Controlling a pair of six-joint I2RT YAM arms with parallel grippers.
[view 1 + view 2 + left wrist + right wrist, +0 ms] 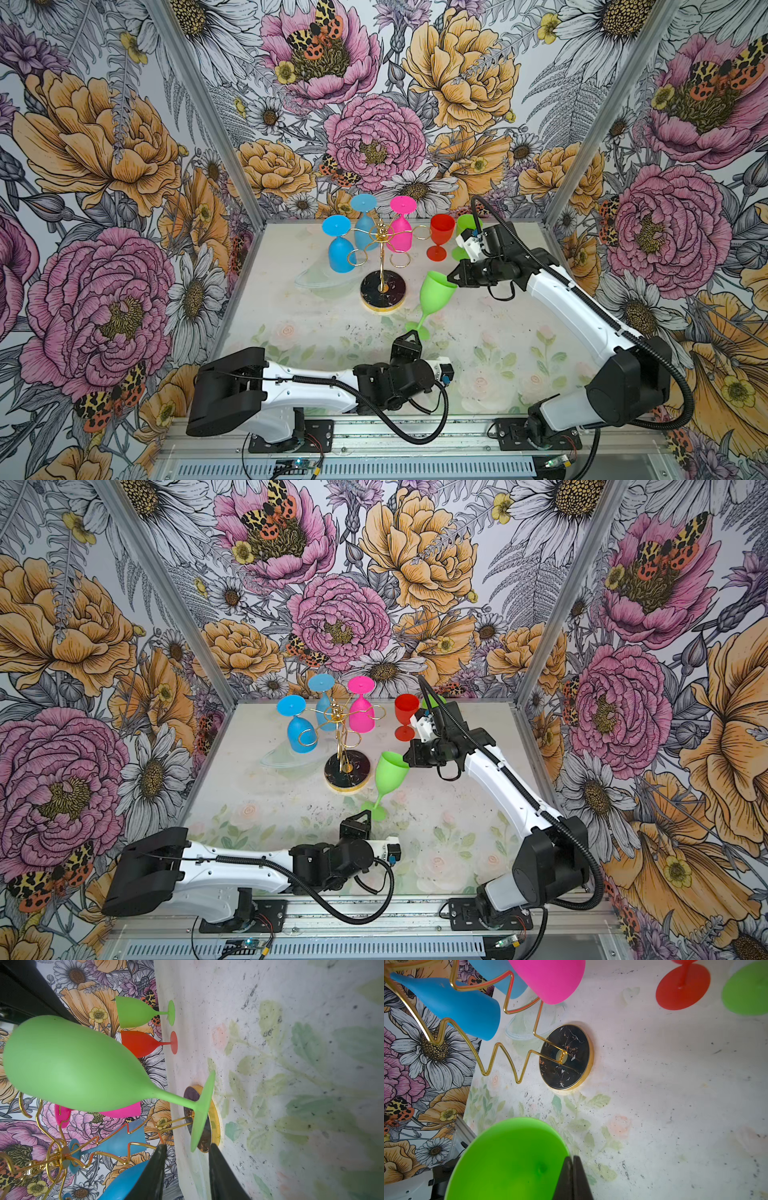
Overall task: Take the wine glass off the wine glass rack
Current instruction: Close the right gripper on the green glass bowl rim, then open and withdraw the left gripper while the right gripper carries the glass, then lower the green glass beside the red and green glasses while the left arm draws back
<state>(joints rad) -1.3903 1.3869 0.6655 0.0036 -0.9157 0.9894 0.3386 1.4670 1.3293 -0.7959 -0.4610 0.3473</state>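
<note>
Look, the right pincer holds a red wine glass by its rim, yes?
No. The right pincer holds a green wine glass, not a red one, by its rim. Both top views show it.

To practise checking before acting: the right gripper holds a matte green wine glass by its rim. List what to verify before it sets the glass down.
1. Grip: right gripper shut on the rim of the matte green wine glass: ok.
2. Release: glass free of the gold wire wine glass rack: ok.
3. Helper: left gripper open: ok.
4. Clearance: left gripper apart from the glass: cannot tell.
5. Pose: glass upright: not ok, tilted.
6. Contact: glass resting on the pale floral table: cannot tell.
</note>
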